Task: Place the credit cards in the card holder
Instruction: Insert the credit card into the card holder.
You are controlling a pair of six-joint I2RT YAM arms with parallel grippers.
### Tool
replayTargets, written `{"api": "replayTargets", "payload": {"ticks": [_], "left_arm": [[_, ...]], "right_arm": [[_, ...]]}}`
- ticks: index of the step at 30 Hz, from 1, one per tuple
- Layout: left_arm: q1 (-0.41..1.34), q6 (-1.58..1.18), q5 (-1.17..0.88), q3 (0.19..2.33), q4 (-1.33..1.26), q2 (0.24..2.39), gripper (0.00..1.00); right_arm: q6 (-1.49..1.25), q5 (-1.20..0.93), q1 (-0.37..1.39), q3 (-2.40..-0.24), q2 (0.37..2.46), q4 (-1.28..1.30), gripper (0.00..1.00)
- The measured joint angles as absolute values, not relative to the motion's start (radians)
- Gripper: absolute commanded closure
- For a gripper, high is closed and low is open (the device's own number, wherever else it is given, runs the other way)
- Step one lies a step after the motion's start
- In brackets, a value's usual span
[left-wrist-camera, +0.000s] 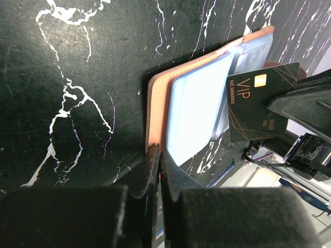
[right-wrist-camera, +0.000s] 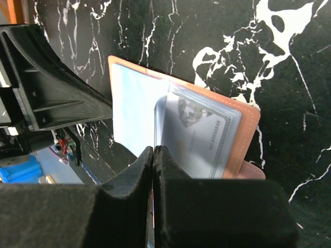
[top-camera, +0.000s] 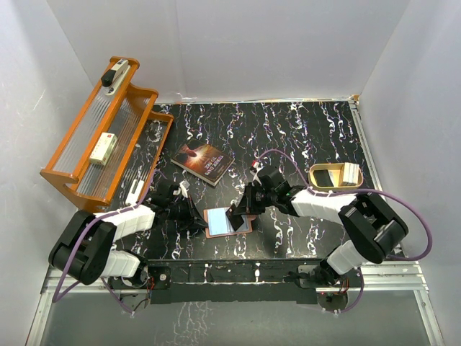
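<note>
Left gripper (left-wrist-camera: 156,154) pinches card holder (left-wrist-camera: 155,103); right gripper (right-wrist-camera: 154,151) holds card (left-wrist-camera: 258,106) over it.

Bright, even overhead light fills the top view, leaving only soft shadows on the table (top-camera: 302,130). The wrist views are dimmer; the nearest black fingers (left-wrist-camera: 150,165) blur (too close), while the marble pattern stays sharp.

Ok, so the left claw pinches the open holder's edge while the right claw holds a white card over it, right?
Not white. The card in the right claw is black with gold VIP lettering, as the left wrist view shows. The left claw does pinch the open holder's edge.
</note>
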State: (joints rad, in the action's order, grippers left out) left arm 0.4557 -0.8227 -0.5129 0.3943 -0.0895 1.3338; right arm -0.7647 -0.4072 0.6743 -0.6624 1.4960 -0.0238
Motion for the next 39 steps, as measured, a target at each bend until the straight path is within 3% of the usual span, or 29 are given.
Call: {"api": "replayTargets", "payload": {"ticks": [39], "left_arm": [[0.456,-0.831,-0.513,0.392,-0.1,1.341,1.0]], "right_arm": [[-0.817,-0.418,0.673,-0.592,1.598,-0.257,1.0]]}}
